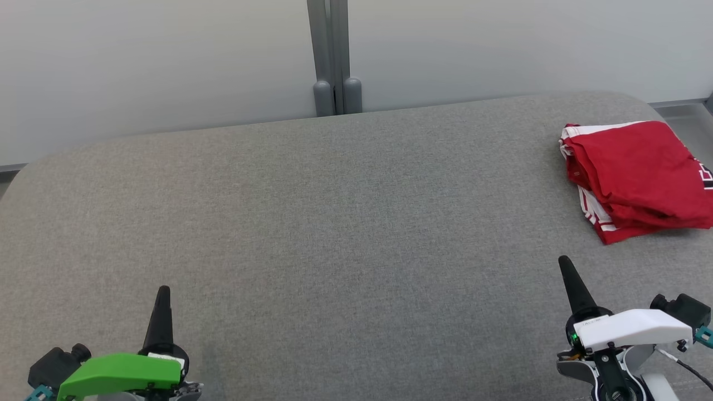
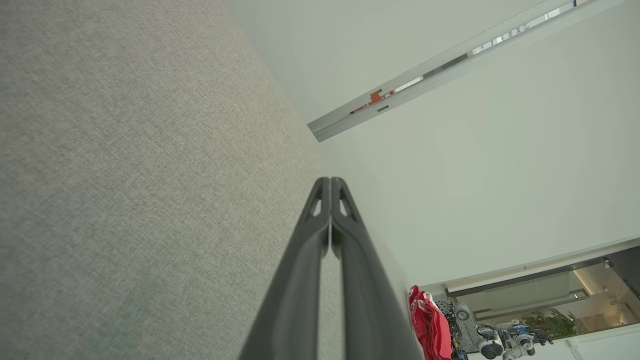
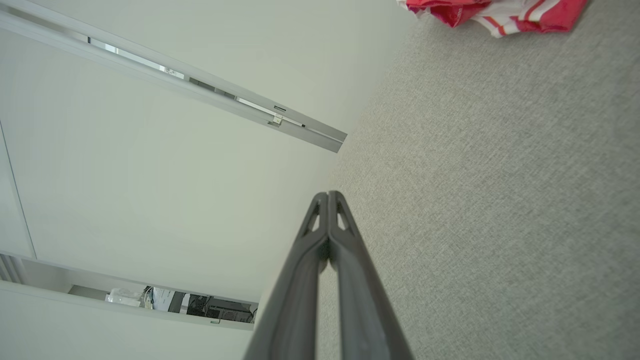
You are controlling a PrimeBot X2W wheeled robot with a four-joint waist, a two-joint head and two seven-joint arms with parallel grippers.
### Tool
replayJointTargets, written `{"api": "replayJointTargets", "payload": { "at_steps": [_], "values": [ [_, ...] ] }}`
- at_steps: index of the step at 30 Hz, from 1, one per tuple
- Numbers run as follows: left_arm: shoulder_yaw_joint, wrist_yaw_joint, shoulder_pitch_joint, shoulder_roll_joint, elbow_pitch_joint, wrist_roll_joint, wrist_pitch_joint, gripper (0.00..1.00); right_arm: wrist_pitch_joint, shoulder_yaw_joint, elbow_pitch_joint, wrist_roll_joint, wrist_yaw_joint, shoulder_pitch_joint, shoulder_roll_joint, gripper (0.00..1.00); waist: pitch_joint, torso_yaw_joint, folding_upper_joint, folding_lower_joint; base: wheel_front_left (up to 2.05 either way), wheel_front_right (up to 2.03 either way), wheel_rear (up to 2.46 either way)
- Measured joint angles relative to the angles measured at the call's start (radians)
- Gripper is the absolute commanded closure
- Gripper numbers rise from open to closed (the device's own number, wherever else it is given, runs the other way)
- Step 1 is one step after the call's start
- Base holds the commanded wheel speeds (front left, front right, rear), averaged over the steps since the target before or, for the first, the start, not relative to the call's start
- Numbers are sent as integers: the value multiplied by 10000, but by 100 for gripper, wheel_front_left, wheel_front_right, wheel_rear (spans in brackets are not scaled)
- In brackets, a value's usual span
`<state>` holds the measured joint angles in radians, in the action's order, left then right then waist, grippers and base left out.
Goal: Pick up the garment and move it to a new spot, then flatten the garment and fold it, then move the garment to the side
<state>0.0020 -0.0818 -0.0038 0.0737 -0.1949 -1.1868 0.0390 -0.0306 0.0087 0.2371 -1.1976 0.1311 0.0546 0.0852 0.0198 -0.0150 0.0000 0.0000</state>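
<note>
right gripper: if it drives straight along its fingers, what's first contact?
Probably nothing nearby. The shut right gripper points away and slightly left, so its line passes left of the red garment, over the bare grey surface, toward the pale wall. Its height above the surface is unclear.

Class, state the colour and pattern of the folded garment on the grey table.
Red with white striped trim; the garment shows best in the head view.
</note>
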Motion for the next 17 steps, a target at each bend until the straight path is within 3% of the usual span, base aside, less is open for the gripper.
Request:
{"api": "replayJointTargets", "payload": {
  "at_steps": [17],
  "values": [
    [267, -153, -321, 2, -157, -1526, -420, 100, 426, -336, 15, -1484, -6, 146, -61, 100, -67, 44, 0, 0, 0, 0, 0]
  ]
}}
